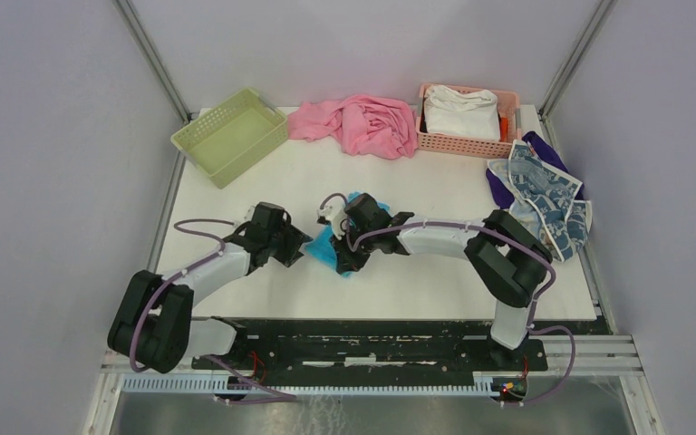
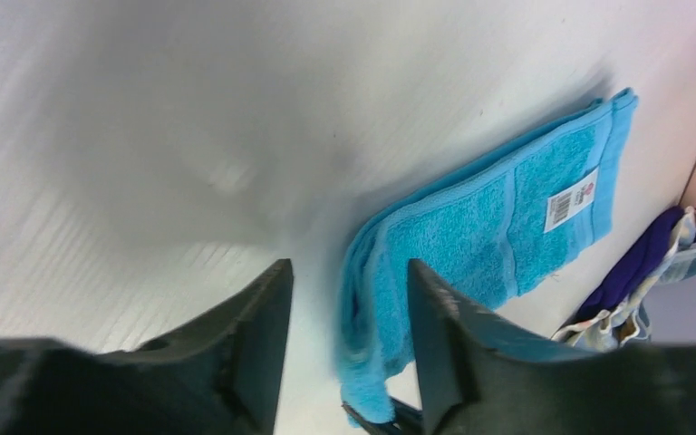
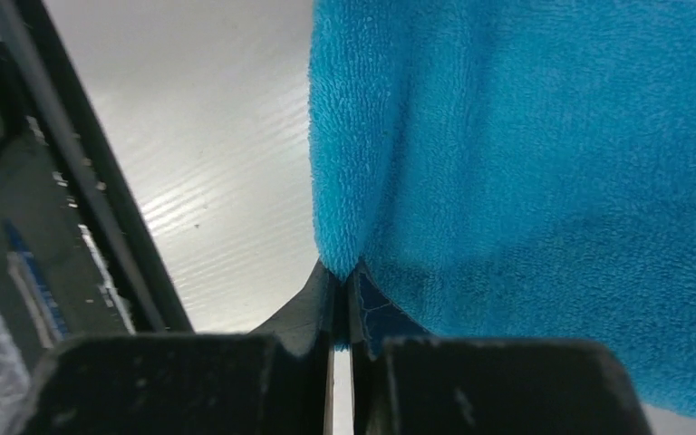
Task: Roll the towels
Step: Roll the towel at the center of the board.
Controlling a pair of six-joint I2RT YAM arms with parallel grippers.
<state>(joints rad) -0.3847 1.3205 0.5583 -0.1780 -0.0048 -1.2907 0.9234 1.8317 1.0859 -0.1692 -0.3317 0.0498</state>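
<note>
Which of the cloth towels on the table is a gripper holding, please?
The plain bright blue terry towel at centre: the right gripper pinches its edge, while the blue-printed white towel lies untouched.

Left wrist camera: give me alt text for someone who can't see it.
A folded blue towel with a barcode label lies on the white table, its near end between the open fingers of the left gripper. A purple cloth shows far right.

Left arm (image 1: 217, 272): elbow bent, my forearm reaching forward and inward. Left gripper (image 2: 349, 272): my two fingers parted, pointing down at the table.

Right arm (image 1: 435, 237): folded at the elbow, forearm stretched leftward. Right gripper (image 3: 340, 272): my fingers pinched together on an edge of the blue towel (image 3: 526, 163).
</note>
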